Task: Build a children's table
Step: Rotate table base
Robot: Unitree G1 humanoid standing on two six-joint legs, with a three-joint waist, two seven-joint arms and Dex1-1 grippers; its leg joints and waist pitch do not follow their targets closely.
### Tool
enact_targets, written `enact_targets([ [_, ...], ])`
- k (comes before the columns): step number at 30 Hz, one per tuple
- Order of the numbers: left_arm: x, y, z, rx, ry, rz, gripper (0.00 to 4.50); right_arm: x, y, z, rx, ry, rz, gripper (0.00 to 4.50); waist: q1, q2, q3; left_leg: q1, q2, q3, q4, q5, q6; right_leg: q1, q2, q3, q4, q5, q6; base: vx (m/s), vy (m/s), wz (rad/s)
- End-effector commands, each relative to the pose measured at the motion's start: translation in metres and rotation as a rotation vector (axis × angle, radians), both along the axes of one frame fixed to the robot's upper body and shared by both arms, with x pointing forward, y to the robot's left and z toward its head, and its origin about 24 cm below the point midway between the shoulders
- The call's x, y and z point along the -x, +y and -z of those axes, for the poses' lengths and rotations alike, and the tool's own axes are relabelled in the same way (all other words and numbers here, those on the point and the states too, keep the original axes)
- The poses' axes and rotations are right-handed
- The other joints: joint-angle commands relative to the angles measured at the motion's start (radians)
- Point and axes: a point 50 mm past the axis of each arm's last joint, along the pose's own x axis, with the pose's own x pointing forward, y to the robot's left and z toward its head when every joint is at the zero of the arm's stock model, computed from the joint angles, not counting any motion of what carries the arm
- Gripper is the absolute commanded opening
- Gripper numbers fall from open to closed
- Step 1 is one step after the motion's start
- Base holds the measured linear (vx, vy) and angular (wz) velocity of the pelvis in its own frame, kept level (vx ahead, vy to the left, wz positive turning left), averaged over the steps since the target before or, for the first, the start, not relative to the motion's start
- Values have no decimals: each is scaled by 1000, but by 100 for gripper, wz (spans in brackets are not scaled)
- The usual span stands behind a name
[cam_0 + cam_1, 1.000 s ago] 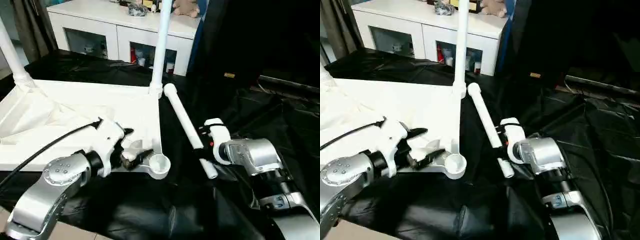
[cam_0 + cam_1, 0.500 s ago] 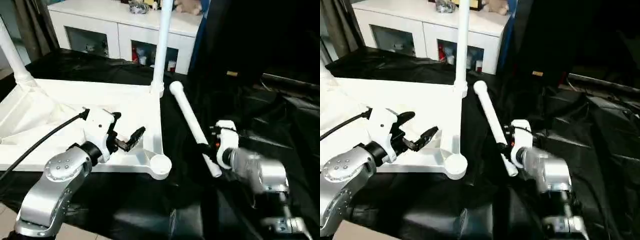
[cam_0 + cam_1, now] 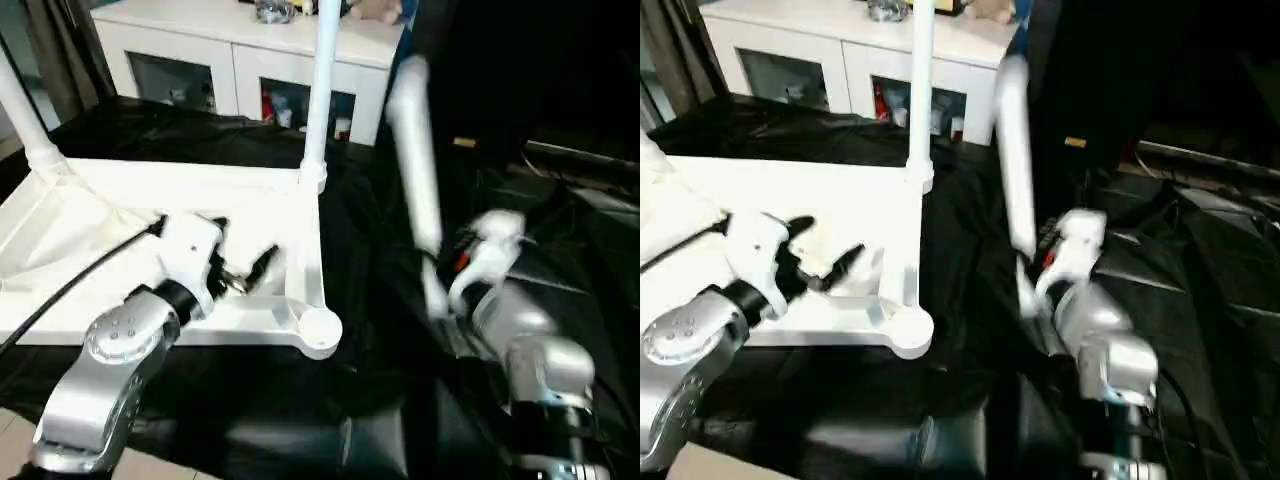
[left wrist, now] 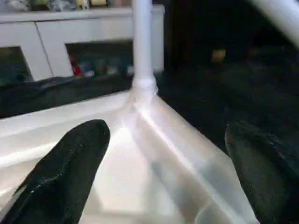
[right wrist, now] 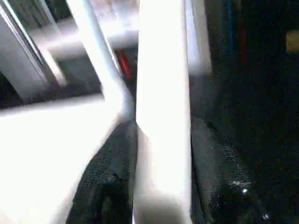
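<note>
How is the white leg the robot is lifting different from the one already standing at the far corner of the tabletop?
The lifted leg is in the right gripper, clear of the black cloth and leaning; the fitted leg stands upright.
The lifted leg's lower end is free; the fitted leg's base sits in a corner socket of the tabletop.
The lifted leg is beside the tabletop, not joined to it.
Both are long white tubes.

Silver rounded forearms end in white wrist housings; the left gripper (image 3: 243, 271) has black fingers, a black cable trailing.
</note>
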Motion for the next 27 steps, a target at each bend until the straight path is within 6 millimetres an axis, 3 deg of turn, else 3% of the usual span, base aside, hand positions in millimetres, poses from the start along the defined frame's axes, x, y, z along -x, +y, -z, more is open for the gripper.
enact_targets([
  [1,3,-12,-28,224,-66,192,450,5,-6,-26,-59,-173,9,136,7,24,-58,-12,30,5,-94,-112,21,56,-80,47,-84,-488,-31,0,0,0],
  [2,3,-13,-30,236,-71,205,450,6,-6,-27,-56,-180,6,136,8,19,-58,-15,31,5,-95,-115,17,58,-81,47,-82,-484,-37,0,0,0],
  [3,1,-20,-42,302,-95,271,450,8,-1,-34,-28,-231,-15,136,12,24,-59,-17,33,2,-97,-108,13,61,-78,47,-74,-447,-49,0,0,0],
  [4,-2,-24,-46,333,-88,291,450,9,2,-38,-20,-258,-27,136,13,21,-58,-16,34,4,-98,-105,13,59,-74,48,-74,-424,-54,0,0,0],
  [5,-4,-29,-47,353,-74,329,450,9,5,-42,-18,-282,-27,136,15,25,-58,-16,33,3,-98,-103,13,61,-74,48,-71,-414,-57,0,0,0],
  [6,-4,-33,-47,366,-65,358,450,9,7,-44,-22,-295,-27,136,16,20,-57,-18,30,6,-98,-102,15,63,-74,49,-74,-423,-53,0,0,0],
  [8,-7,-36,-49,384,-64,371,450,10,11,-48,-22,-317,-43,136,16,24,-56,-23,28,7,-100,-96,17,67,-74,50,-76,-437,-43,0,0,0],
  [9,-12,-43,-52,431,-58,394,450,12,21,-52,-8,-346,-103,136,16,20,-59,-23,25,10,-97,-88,19,69,-73,49,-81,-464,-22,0,0,0],
  [11,-20,-51,-56,467,-48,424,450,16,36,-52,20,-363,-208,136,20,26,-58,-21,22,12,-95,-84,26,66,-69,46,-92,-485,1,0,0,0],
  [13,-26,-57,-63,535,-32,470,450,19,49,-50,52,-369,-301,136,24,24,-62,-23,22,10,-95,-74,28,72,-72,44,-88,-476,6,0,0,0],
  [14,-28,-60,-66,559,-30,494,450,20,54,-49,66,-374,-338,136,26,29,-63,-26,25,6,-98,-60,28,76,-74,45,-84,-455,-1,0,0,0],
  [18,-38,-72,-66,589,14,525,450,25,70,-46,86,-380,-441,136,28,27,-64,-23,27,8,-97,-37,33,72,-71,46,-83,-415,-22,0,0,0],
  [22,-44,-79,-59,583,44,493,450,26,77,-45,98,-381,-489,136,29,30,-68,-20,33,6,-95,21,43,75,-72,50,-71,-309,-59,0,0,0],
  [27,-53,-76,-59,639,63,413,450,26,79,-43,112,-372,-508,136,31,30,-68,-23,37,6,-95,15,43,82,-77,52,-62,-255,-109,0,0,0],
])
